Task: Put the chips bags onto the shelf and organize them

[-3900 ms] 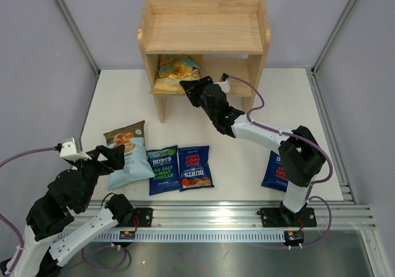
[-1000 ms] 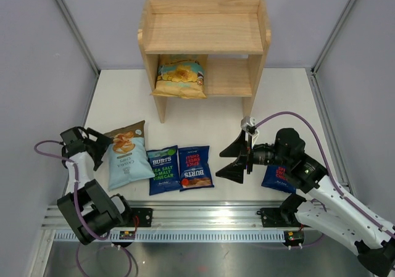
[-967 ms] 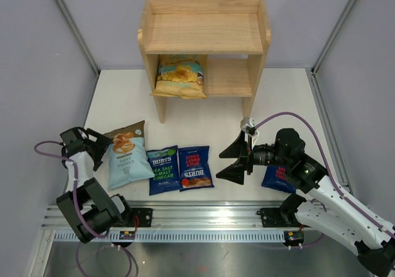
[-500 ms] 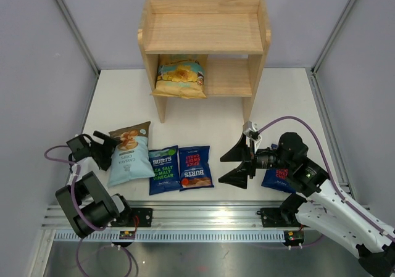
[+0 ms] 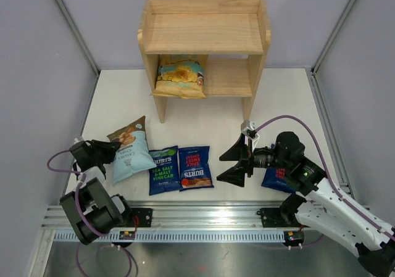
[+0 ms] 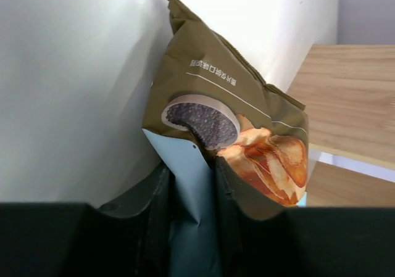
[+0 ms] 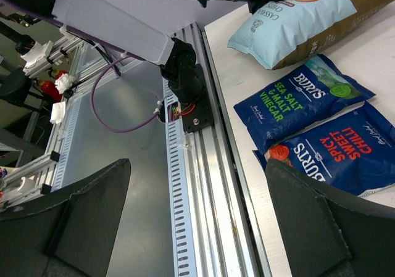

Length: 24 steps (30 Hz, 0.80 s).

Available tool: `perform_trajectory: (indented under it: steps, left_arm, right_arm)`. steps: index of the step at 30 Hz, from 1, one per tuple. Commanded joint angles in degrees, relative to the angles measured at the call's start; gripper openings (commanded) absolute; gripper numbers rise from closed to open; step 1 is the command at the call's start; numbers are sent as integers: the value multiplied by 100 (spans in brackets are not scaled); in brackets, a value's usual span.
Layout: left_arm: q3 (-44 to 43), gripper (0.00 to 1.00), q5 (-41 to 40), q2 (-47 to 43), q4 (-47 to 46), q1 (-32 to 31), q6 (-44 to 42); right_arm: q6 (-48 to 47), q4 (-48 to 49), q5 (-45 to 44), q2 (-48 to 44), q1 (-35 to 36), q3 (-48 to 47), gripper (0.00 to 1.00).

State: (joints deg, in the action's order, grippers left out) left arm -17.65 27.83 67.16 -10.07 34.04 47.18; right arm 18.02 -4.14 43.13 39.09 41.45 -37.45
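At the far edge of the white tabletop (image 5: 203,113), about midway along it, stands the light wooden shelf (image 5: 203,33), two tiers between solid side panels, with a low rim around the upper tier. The yellow-and-teal bag (image 5: 179,74) sits in the lower tier at its left end, close to the left panel, and its bottom edge reaches the front lip of the board.

Toward the near left corner of the tabletop is the pale blue cassava bag (image 5: 129,148), skewed so that its brown top points to the far edge. Just beside it on the right, close to the near edge, two dark blue BURTS bags lie flat and side by side with their long edges touching: the sea salt and malt vinegar bag (image 5: 163,169) on the left, the spicy sweet chilli bag (image 5: 195,166) on the right. A third BURTS bag (image 5: 271,178) lies toward the near right corner, mostly hidden under the right arm.

The left hand (image 5: 103,152) is narrowed onto the cassava bag; in the left wrist view its dark fingers (image 6: 157,197) pinch a fold of the bag's pale blue part. The right hand (image 5: 233,163) hovers between the paired BURTS bags and the third one, fingers spread wide and holding nothing.
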Motion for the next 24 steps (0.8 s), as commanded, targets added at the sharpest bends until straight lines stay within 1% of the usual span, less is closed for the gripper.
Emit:
perform_trajectory:
  steps: [1, 2, 3, 5, 6, 8, 9, 10, 11, 12, 16, 18, 20, 23, 24]
  left_arm:
    - [437, 24, -498, -298, 576, -3, 62]
    - [481, 24, -498, -665, 585, -3, 133]
    - [534, 23, -498, -851, 654, -3, 195]
    - [569, 18, -472, -1264, 760, -12, 379]
    - [561, 16, -463, -1675, 917, -3, 432]
    - [543, 12, -542, -2134, 1128, -12, 608]
    - [535, 11, -534, -2519, 1312, -12, 652]
    - [430, 9, -551, -2654, 1445, -3, 713]
    - [359, 5, -621, -2768, 1620, -3, 723]
    - [280, 4, -630, -2882, 1909, -3, 723]
    - [-27, 1, -306, -2866, 2079, -12, 845]
    - [-72, 0, -95, -2848, 2026, -3, 942]
    - [-150, 0, 133, -2848, 2017, -12, 995]
    - [-221, 0, 380, -3058, 2043, -12, 1162]
    - [-256, 0, 415, -3146, 2087, -12, 1258]
  right_arm:
    - [9, 238, -95, 116, -6, 1, 99]
    - [17, 230, -103, 142, -6, -8, 99]
    - [9, 230, -138, 195, -6, -8, 99]
    - [26, 230, -200, 265, -6, -25, 99]
    - [26, 212, -278, 335, -6, -25, 99]
    - [87, 221, -349, 415, -6, -52, 99]
    - [105, 238, -402, 485, -6, -60, 99]
    - [114, 247, -411, 520, -6, -69, 99]
    - [149, 256, -463, 547, -6, -69, 99]
    - [149, 265, -464, 608, -6, -69, 99]
    - [324, 353, -595, 775, -6, -43, 99]
    - [465, 773, -657, 924, -5, 27, 99]
    - [781, 984, -797, 1047, -6, 115, 99]
    - [1492, 1704, -973, 1355, -6, 326, 98]
    - [1703, 2167, -1008, 1538, -6, 405, 98]
